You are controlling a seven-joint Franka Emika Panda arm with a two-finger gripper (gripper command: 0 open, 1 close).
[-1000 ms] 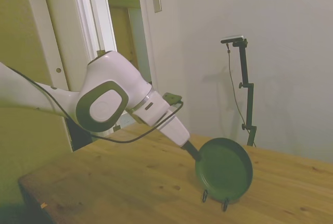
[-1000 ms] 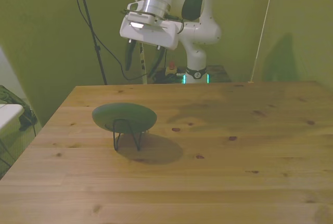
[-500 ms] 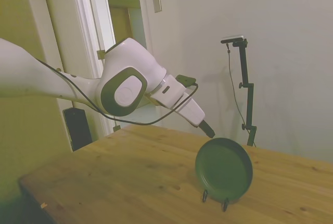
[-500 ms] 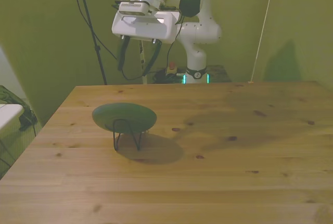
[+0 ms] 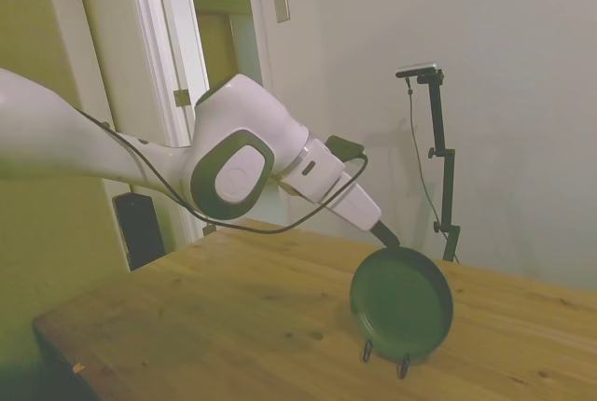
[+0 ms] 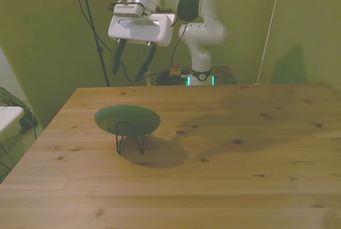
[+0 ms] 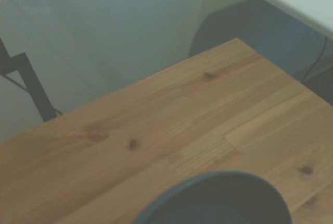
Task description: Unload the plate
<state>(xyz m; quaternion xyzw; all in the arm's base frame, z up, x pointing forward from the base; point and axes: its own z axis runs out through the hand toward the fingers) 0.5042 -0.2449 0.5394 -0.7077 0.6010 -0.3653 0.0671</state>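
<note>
On the wooden table [image 6: 224,154] we see the plate [image 6: 128,119], dark green and round, propped nearly upright in a thin black wire stand [image 6: 130,137]. In the side view the plate [image 5: 402,302] leans back slightly, its hollow face turned our way, with two feet of the stand [image 5: 385,356] showing under its lower rim. We place it toward the front view's left part of the table, a bit back from the near edge.

Above the plate and behind it, we see the gripper [image 6: 131,57] hanging in the air, apart from the plate. Its two dark fingers [image 6: 116,56] stand spread wide with a clear gap between them, and nothing sits in that gap. In the side view the gripper [image 5: 385,235] tip is just beside the plate's top rim; we cannot tell from that view alone if it touches, but the front view shows it clear of the plate.

In the wrist view we see the plate's [image 7: 218,198] dark rim, blurred, with bare table [image 7: 156,125] boards beyond it.

The white arm [image 5: 224,163] angles down toward the plate.
</note>
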